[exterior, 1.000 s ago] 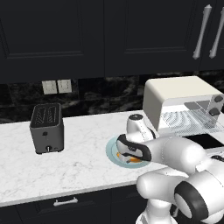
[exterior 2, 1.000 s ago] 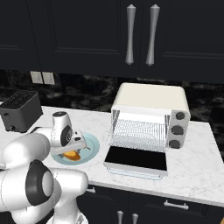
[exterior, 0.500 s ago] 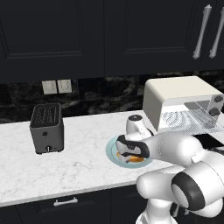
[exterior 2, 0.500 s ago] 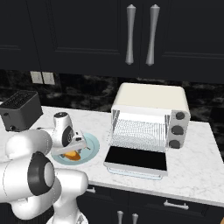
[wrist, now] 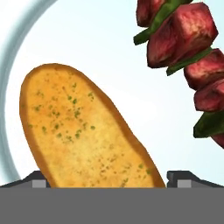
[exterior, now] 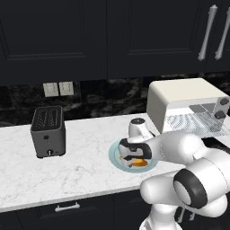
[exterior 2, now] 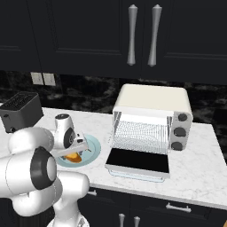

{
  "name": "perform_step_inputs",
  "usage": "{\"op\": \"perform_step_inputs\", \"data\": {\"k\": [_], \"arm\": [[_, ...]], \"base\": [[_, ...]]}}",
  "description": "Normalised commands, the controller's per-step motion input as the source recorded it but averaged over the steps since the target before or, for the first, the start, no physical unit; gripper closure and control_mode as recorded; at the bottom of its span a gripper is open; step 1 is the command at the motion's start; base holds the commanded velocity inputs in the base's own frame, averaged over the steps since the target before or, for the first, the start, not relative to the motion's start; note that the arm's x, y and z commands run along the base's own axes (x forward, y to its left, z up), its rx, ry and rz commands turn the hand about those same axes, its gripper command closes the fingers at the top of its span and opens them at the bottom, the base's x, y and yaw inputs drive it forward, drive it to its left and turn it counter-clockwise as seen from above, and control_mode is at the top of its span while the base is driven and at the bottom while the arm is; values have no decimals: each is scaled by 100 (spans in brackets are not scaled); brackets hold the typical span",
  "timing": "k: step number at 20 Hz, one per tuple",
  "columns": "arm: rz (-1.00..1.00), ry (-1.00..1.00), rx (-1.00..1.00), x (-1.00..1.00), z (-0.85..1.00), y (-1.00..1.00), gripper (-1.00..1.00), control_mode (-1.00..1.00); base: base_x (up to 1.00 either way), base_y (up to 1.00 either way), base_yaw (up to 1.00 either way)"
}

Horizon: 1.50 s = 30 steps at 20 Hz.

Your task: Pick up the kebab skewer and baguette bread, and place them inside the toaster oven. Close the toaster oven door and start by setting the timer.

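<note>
The baguette bread (wrist: 83, 131), a golden-orange loaf, lies on a pale blue plate (wrist: 113, 57) and fills the lower left of the hand view. My gripper (wrist: 109, 179) is open, one fingertip on either side of the loaf's near end, close above it. The kebab skewer (wrist: 183, 39), with dark-red chunks and green bits, lies on the same plate to the loaf's right. From the base cameras my gripper (exterior: 134, 157) (exterior 2: 78, 149) points down over the plate (exterior: 115, 152) (exterior 2: 94, 144), with a bit of orange loaf (exterior: 143, 163) (exterior 2: 73, 158) showing under it. The toaster oven (exterior: 179, 96) (exterior 2: 153, 103) stands to the right with its door (exterior 2: 138, 160) folded down flat.
A black two-slot toaster (exterior: 48, 130) (exterior 2: 20, 111) stands on the white marble counter (exterior: 85, 173) (exterior 2: 195, 177) at the left. Dark cabinets hang above, and wall outlets (exterior: 58, 88) sit on the backsplash. My own arm bulks over the counter's front edge.
The hand has sunk a little further toward the plate, and the arm's elbow has shifted. The jaws have stayed wide apart.
</note>
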Motion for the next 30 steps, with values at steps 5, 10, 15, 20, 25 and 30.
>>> {"op": "perform_step_inputs", "data": {"k": [5,10,15,20,25,30], "arm": [[0,0,0,-1,-10,-3,100,-100],[1,0,0,-31,18,-13,100,-100],[13,-8,0,-73,94,-19,100,-100],[19,-9,0,-37,79,-59,100,-100],[15,-13,0,-14,47,-83,100,-100],[10,-1,0,0,67,-89,100,-100]], "base": [[0,0,0],[0,0,0],[0,0,0],[0,0,0],[0,0,0],[0,0,0]]}}
